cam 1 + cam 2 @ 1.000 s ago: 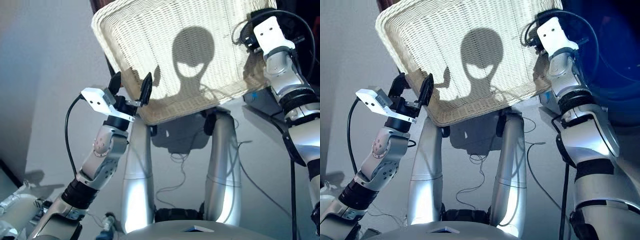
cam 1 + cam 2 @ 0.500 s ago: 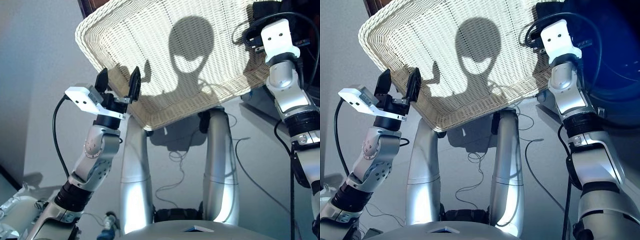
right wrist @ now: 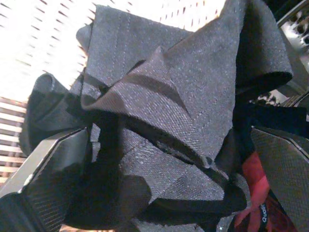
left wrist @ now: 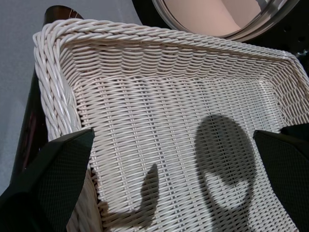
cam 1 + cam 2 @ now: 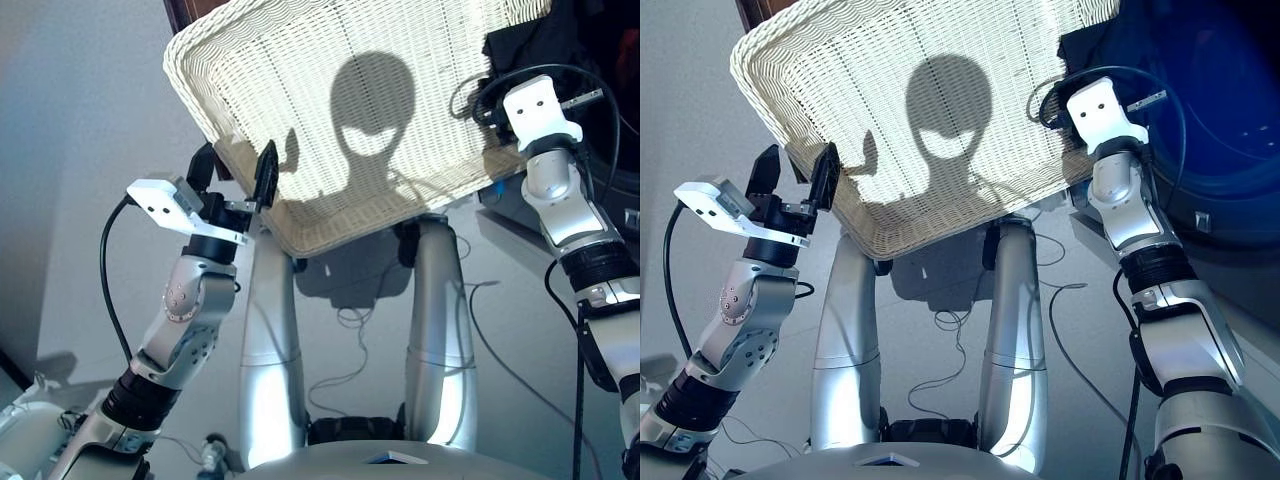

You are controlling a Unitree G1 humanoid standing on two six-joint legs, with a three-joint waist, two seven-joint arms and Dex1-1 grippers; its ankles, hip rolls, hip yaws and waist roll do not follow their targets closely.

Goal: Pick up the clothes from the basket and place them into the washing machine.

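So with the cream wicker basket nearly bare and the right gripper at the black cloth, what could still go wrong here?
1. In the right wrist view the bunched black garment lies between open fingers, with coral red fabric beside it; a close might snag both or only a fold.
2. The left gripper hangs open at the rim of the cream-white woven wicker basket; a nudge could shift it.

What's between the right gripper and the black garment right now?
Nothing visible. In the right wrist view the black garment bunches between the right gripper's spread fingers, over the basket. A red garment lies beside it, not in front.
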